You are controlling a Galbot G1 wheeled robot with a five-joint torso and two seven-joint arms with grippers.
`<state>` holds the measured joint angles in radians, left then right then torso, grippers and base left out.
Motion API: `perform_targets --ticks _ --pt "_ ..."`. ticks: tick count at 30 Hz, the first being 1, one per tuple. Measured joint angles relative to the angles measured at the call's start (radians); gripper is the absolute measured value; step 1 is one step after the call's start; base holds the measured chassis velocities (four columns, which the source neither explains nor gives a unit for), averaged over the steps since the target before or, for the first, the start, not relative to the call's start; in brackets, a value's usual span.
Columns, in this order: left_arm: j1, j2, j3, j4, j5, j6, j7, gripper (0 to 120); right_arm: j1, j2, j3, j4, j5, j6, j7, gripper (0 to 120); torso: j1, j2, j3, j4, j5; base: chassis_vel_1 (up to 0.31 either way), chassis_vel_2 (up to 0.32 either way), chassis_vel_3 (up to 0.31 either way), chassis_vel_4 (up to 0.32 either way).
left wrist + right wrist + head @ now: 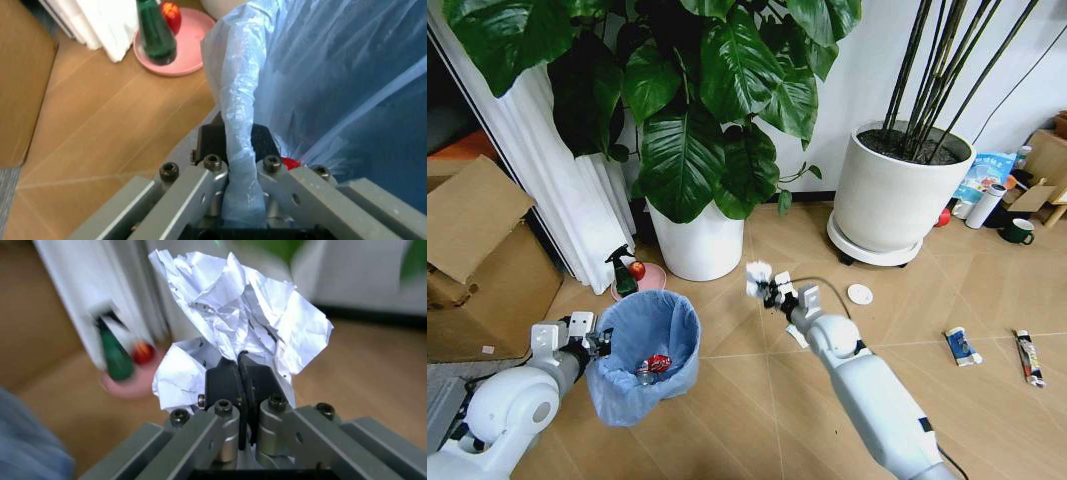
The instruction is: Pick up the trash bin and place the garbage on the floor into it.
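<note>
A: Where is the trash bin [647,352]?

B: It hangs above the floor [757,400]. The left tool [599,340] is clamped on its rim and blue bag. Something red lies inside.

A: And the right tool [767,287]?

B: It is squeezed tight on a crumpled white paper wad [233,335], up in the air, right of the bin. More garbage, a blue-white wrapper [963,346], a thin tube [1029,357] and a white lid [860,294], lies on the floor.

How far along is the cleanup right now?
Done: the left claw is shut on the trash bin at its bag-lined rim, and a red wrapper lies inside. In hand: the right claw is shut on a crumpled paper wad. Left on the floor: a white lid, a blue-white wrapper, a thin tube.
</note>
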<state>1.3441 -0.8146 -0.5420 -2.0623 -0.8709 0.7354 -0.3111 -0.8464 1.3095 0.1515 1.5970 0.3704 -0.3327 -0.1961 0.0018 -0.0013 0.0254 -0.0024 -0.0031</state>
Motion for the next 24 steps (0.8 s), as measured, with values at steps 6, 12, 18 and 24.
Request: perform_targets --ticks 6,12,18,24 --pt "-0.050 0.035 0.022 0.039 -0.001 0.000 0.061 0 0.073 -0.034 -0.052 0.134 0.096 -0.046 0.016 0 0.000 0.000 0.000 0.0001 0.0000 0.000 0.000 0.000 0.000" --pt "-0.079 0.069 0.041 0.069 -0.004 0.000 0.121 0 0.199 -0.040 -0.156 0.216 0.214 -0.095 0.056 0 0.000 0.000 0.000 0.0004 0.0000 0.000 0.000 0.000 0.000" --pt "-0.114 0.075 0.066 0.092 -0.027 0.000 0.135 0 0.256 -0.029 -0.295 0.276 0.354 -0.150 0.112 0 0.000 0.000 0.000 0.0002 -0.0002 0.000 0.000 0.000 0.000" --pt "-0.131 0.071 0.081 0.098 -0.032 0.000 0.135 0 0.241 -0.045 -0.388 0.287 0.374 -0.163 0.120 0 0.000 0.000 0.000 0.0002 -0.0001 0.000 0.000 0.000 0.000"
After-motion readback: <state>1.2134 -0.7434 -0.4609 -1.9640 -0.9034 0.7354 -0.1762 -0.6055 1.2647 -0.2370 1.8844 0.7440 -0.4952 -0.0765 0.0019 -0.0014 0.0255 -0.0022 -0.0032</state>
